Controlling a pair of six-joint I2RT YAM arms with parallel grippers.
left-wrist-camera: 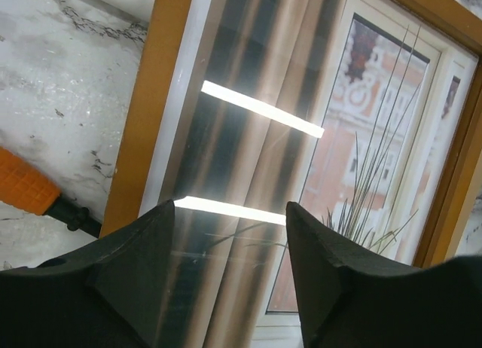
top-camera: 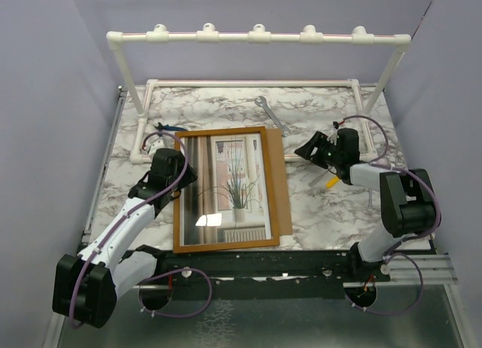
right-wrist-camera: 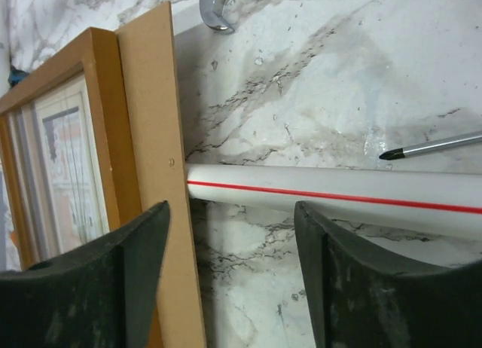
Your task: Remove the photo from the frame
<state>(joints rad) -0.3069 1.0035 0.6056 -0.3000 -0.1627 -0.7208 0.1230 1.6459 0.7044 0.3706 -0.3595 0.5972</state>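
Marbled table [top-camera: 331, 212], lilac walls [top-camera: 45, 99] | frame [top-camera: 226, 190] flat, brown board [top-camera: 282, 197] jutting right | left claw [left-wrist-camera: 230, 206], right claw [right-wrist-camera: 231, 205]: fingers spread

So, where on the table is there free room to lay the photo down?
The widest bare marble lies right of the backing board, in front of the right gripper. A narrower strip lies behind the frame, left of the wrench. Left of the frame is crowded: the left arm lies there.
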